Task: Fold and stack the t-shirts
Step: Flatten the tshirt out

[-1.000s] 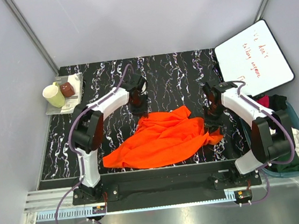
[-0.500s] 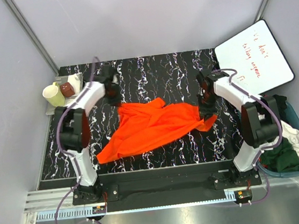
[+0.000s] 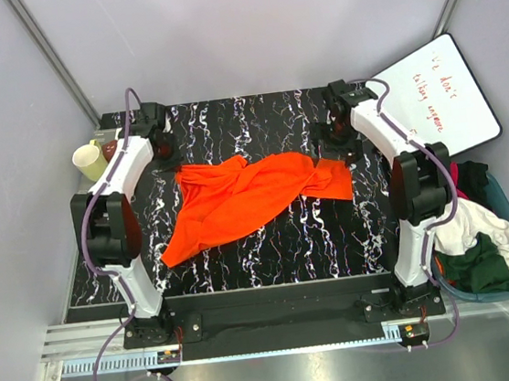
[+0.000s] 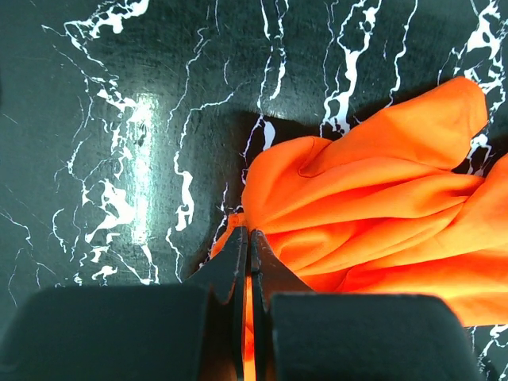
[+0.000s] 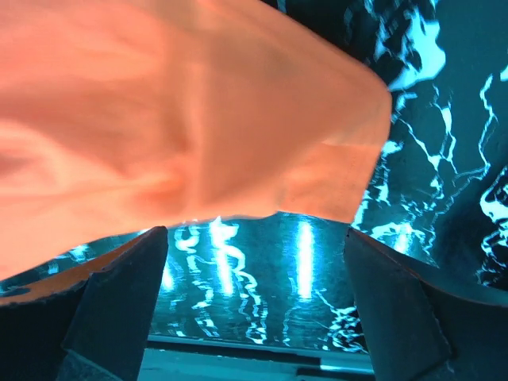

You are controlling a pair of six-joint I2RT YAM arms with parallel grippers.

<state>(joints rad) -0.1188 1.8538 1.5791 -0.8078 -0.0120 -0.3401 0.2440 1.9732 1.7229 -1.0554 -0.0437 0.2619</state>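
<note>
Far left of the counter [image 3: 255, 117]: left claw [image 4: 248, 242] pinched together on a corner of the orange t-shirt [image 3: 245, 191]. Bright, crumpled, deeply creased — stretched across the counter's middle, long axis running left to right, one tail drooping toward the near left. At its right end, right claw [image 5: 254, 262] spread wide apart, cloth edge just beyond the gap.

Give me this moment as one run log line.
left gripper: jaws shut on orange t-shirt edge | right gripper: jaws open, gripping nothing | shirt: rumpled, unfolded on black marbled table
</note>
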